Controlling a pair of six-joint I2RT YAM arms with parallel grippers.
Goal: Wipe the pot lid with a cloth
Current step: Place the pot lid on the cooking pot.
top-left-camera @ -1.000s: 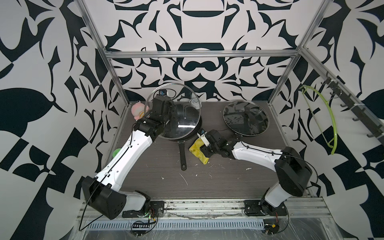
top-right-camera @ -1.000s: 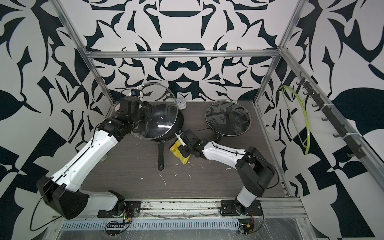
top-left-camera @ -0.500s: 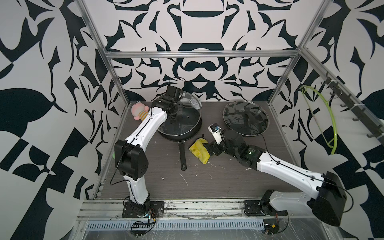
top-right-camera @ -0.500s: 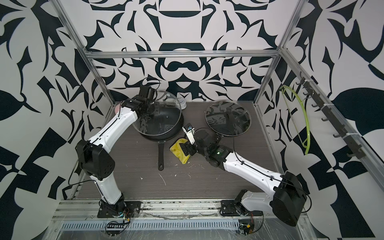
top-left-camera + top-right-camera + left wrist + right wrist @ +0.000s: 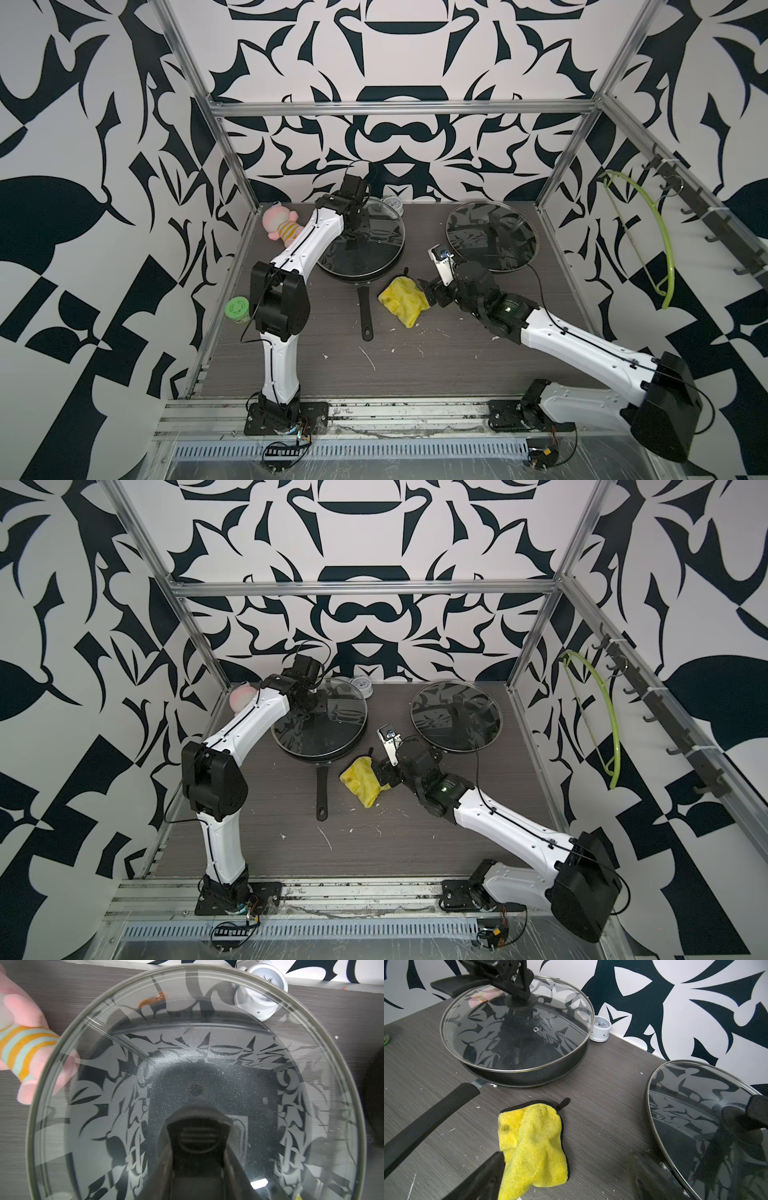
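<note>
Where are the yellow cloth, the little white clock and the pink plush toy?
yellow cloth (image 5: 533,1142): right wrist view, middle of its fluffy face.
white clock (image 5: 600,1031): right wrist view, its round side wall.
pink plush toy (image 5: 275,217): in a top view, its head.

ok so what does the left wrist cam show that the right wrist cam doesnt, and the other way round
Only the left wrist view: an orange-brown smear at the glass near the lid's rim.

Only the right wrist view: most of the yellow cloth, the pan handle, the glass of a second lid, and the open right gripper at the cloth's edge.

Both: the glass lid over the pan, the left gripper shut on its knob, and the small white clock.
</note>
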